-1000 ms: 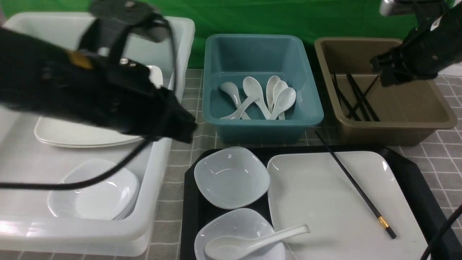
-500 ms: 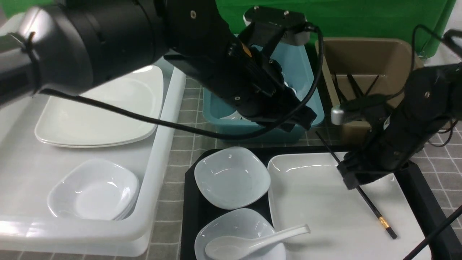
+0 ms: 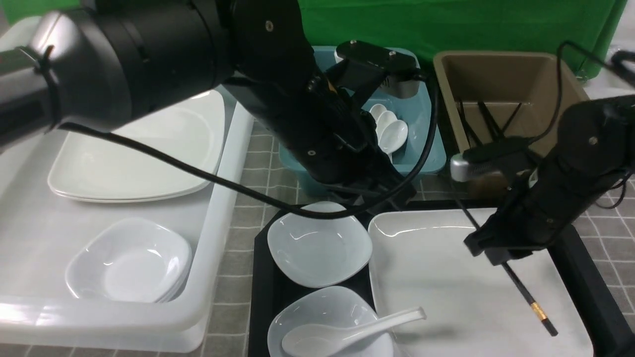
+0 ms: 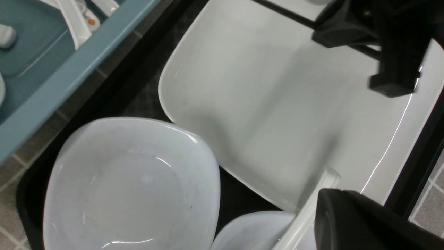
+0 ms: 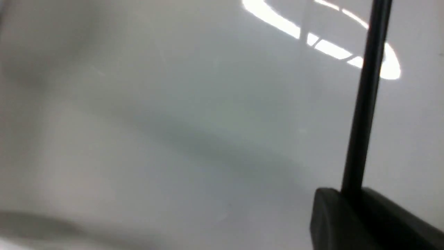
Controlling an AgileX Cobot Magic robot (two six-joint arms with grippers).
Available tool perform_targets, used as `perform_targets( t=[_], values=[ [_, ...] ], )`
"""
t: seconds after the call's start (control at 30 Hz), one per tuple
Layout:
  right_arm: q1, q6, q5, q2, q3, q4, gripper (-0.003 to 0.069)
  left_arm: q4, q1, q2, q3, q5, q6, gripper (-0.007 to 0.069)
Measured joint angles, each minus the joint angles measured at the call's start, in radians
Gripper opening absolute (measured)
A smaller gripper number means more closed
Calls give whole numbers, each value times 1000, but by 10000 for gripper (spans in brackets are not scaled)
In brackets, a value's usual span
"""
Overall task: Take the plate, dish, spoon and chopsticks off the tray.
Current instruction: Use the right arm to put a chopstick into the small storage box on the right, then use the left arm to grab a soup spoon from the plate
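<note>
Reaching in from the right, my right tool (image 3: pixel 496 250) sits low over the right half of the plate (image 3: pixel 436 277), its jaws closed on the single chopstick (image 3: pixel 527 298) that lies there. My right wrist view shows it running in between the two fingers. The chopstick slants across the plate, its gold-banded thick end toward the near right corner and its thin end past the plate's far edge. Whether it is lifted off the glaze or resting on it I cannot tell.

The plate fills the right side of the black tray (image 3: pixel 259 302). On the tray's left side sit two small deep dishes. The far dish (image 3: pixel 317 245) is bare. The near dish (image 3: pixel 327 310) carries the spoon (image 3: pixel 347 333), whose handle points toward the plate and overhangs its edge.

My left tool (image 3: pixel 396 199) hangs closed above the tray's far rim, between the far dish and the plate, with nothing in it that I can see.

Behind the tray on the grey checked surface (image 3: pixel 248 198) stand a blue tub (image 3: pixel 421 153) with white spoons (image 3: pixel 392 134) and a brown tub (image 3: pixel 496 74) with black sticks (image 3: pixel 488 121). To the left, a white bin (image 3: pixel 221 198) holds stacked plates (image 3: pixel 134 153) and stacked dishes (image 3: pixel 129 263).
</note>
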Motion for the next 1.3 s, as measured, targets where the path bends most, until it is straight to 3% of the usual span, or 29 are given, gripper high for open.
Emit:
perform_targets(
  t=[0.1,0.17,0.4,0.8,0.83,0.97,1.07,1.2,1.27,1.3],
  values=[
    [-4,0,-56,-148,-13,-8,74,0,0,0,0,0,0,0],
    [-41,-1,-175,-202,-62,-7,74,0,0,0,0,-8,2,0],
    [-199,32,-491,-84,-273,-15,74,0,0,0,0,-24,1,0],
    [-222,54,-551,273,-354,-18,98,-11,0,0,0,70,2,0],
    [-222,54,-551,283,-354,-18,123,-18,0,0,0,87,2,0],
    [-222,80,-534,276,-356,-18,415,-43,-1,0,0,126,13,0],
    [-222,87,-463,237,-371,-18,528,-45,-10,0,0,142,77,0],
    [-222,87,-258,145,-414,-19,536,-44,-43,0,2,190,140,0],
    [-222,74,-176,104,-427,-19,489,-40,-59,0,9,202,149,0],
    [-222,53,-91,61,-436,-19,431,-32,-76,1,15,210,158,0]
  ],
)
